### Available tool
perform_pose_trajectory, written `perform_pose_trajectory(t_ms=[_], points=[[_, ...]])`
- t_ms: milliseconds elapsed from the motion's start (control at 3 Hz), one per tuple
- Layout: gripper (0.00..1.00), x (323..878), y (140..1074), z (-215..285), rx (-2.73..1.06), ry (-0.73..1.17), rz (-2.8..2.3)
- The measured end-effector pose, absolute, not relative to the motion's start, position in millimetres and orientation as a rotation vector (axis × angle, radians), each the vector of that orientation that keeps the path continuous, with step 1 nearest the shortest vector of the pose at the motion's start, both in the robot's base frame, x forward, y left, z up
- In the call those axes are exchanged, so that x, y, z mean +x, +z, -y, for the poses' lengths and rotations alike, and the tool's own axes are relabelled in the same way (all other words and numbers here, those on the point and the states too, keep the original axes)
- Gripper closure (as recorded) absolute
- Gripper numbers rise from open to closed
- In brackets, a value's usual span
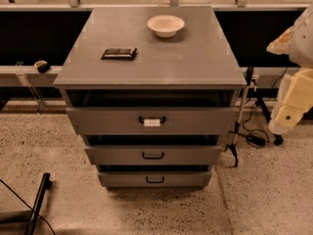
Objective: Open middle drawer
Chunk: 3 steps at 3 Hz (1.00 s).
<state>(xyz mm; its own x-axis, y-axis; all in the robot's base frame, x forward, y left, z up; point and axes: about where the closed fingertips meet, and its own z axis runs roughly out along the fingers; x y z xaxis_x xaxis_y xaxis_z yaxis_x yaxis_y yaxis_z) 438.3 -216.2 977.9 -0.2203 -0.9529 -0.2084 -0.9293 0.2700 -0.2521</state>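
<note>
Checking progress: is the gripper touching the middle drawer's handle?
No, the gripper sits at the right edge, far from the middle drawer's black handle.

The right edge cuts off the robot arm (295,98), leaving its hand in view.

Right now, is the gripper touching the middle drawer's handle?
Apart. The camera view shows the gripper at the right edge, clear of the cabinet, floor visible between it and the middle drawer's handle.
</note>
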Motion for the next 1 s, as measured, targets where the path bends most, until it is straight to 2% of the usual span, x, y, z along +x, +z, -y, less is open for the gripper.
perform_pose_trajectory(t_ms=[667, 1000], points=[[0.00, 440.3, 957.9, 215.4, -1.695, -0.051, -2.176], [0.00, 436.7, 898.5, 223.2, -1.634, 0.107, -2.086]])
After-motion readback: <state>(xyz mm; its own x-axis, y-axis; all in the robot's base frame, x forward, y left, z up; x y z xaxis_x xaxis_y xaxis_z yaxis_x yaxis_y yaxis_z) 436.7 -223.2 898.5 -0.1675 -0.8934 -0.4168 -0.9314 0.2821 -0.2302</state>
